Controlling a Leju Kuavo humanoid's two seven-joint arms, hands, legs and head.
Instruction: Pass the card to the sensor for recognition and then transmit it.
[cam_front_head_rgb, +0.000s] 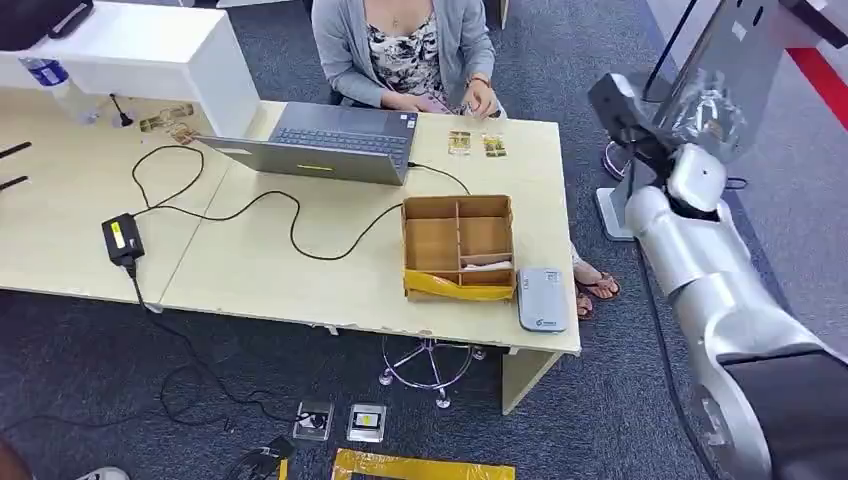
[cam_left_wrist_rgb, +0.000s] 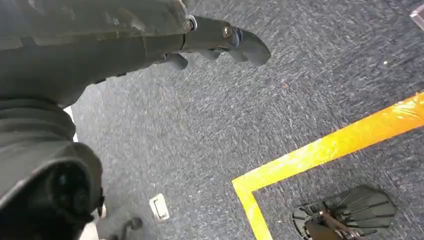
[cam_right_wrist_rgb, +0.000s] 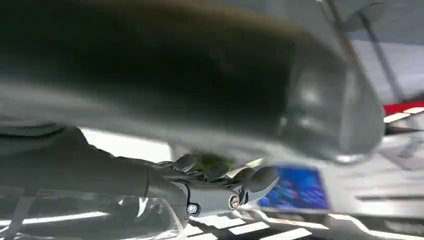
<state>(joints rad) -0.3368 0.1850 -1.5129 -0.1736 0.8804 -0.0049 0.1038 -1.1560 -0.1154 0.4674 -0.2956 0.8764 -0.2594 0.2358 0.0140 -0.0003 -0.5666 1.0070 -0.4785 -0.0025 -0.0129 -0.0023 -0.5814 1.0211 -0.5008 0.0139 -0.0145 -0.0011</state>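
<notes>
We see the right hand (cam_right_wrist_rgb: 220, 185) raised at 2 o'clock of the desk (cam_front_head_rgb: 300, 270), fingers curled together, holding nothing visible. Left hand (cam_left_wrist_rgb: 215, 42) hangs over carpet (cam_left_wrist_rgb: 300, 90), fingers loosely apart. 2 cards (cam_front_head_rgb: 476, 144) lie at 12 o'clock of the box (cam_front_head_rgb: 458, 245); sensor (cam_front_head_rgb: 541, 298) just beside it.

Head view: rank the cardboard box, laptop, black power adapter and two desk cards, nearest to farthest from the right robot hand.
From the right robot hand:
1. Two small printed cards, far desk edge.
2. Brown divided cardboard box, desk's right end.
3. Grey open laptop, mid-desk.
4. Black power adapter, far left.
</notes>
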